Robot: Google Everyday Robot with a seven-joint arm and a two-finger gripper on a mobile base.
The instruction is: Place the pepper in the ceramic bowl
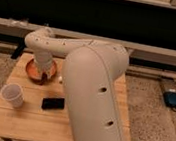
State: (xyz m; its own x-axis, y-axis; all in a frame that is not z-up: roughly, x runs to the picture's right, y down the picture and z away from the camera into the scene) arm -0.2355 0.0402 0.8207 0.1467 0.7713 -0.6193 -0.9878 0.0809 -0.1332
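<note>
The tool (44, 76) sits at the shallow round orange ceramic bowl (30, 68) (grip unreadable, pepper unseen); release and withdrawal probably remain.

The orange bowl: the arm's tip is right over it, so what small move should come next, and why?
Probably let go. The gripper hangs low over the ceramic bowl, apart from the white cup and the black phone on the table. I cannot make out the pepper itself; if the gripper holds it, releasing now should drop it into the bowl.
</note>
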